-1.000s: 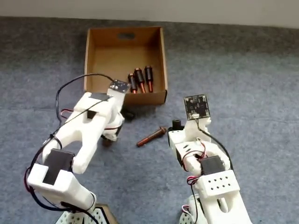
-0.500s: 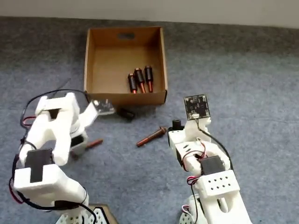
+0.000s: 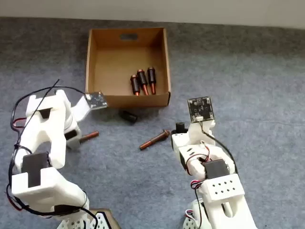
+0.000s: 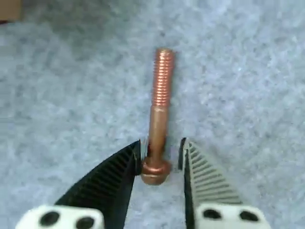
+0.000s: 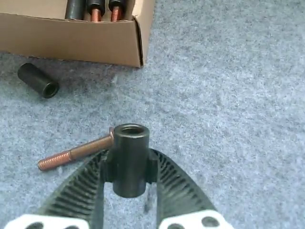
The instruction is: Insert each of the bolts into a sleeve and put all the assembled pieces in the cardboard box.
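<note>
The left gripper [image 4: 161, 147] is open about the head end of a copper-coloured threaded metal bolt [image 4: 161, 90] lying on the carpet, and the threaded shank points straight out beyond the fingertips. A short black cylindrical metal sleeve [image 5: 129, 143] is clamped between the jaws of the right gripper [image 5: 128, 164], with its open bore facing up and unobstructed.

The mating step does not appear to be in hand. The threaded tip should be lined up with the bore before any push is made, since a bolt held by little more than its head could be tilted by a glancing contact.

Just ahead of the right gripper a second copper bolt [image 5: 76, 153] is lying on the grey carpet [image 5: 228, 95]. Further ahead are seen a loose black sleeve [image 5: 39, 81] and the brown cardboard box [image 5: 71, 36] — three assembled pieces [image 3: 143, 82] are already inside.
</note>
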`<state>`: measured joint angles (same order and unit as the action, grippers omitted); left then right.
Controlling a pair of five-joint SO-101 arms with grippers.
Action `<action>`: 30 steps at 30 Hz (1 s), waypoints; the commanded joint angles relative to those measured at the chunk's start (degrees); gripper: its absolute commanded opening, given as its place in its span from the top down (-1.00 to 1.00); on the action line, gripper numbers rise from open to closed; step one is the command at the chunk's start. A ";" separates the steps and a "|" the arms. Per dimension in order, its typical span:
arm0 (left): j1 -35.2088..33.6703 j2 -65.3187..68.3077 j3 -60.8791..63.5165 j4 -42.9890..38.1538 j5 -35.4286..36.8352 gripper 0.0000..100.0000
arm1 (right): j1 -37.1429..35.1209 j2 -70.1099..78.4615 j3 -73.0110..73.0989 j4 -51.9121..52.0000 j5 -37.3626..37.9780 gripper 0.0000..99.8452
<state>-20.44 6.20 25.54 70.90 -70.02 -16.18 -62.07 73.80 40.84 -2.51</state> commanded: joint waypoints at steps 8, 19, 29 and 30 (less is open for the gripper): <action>-0.13 -1.27 -9.89 2.29 18.37 0.65 | 0.75 -1.19 -0.31 -0.48 -0.62 0.99; 6.46 -11.38 -0.57 14.42 53.36 0.64 | 0.66 -1.19 -0.31 -0.48 -0.62 0.99; 8.13 -13.14 0.22 6.59 104.70 0.64 | 0.66 -1.19 0.66 -0.48 -0.62 0.99; 8.22 -13.14 0.22 6.59 105.05 0.64 | 0.66 -1.19 0.92 -0.48 -0.62 0.99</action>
<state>-13.14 -4.44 25.63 78.29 27.91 -16.18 -62.15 74.86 40.84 -2.51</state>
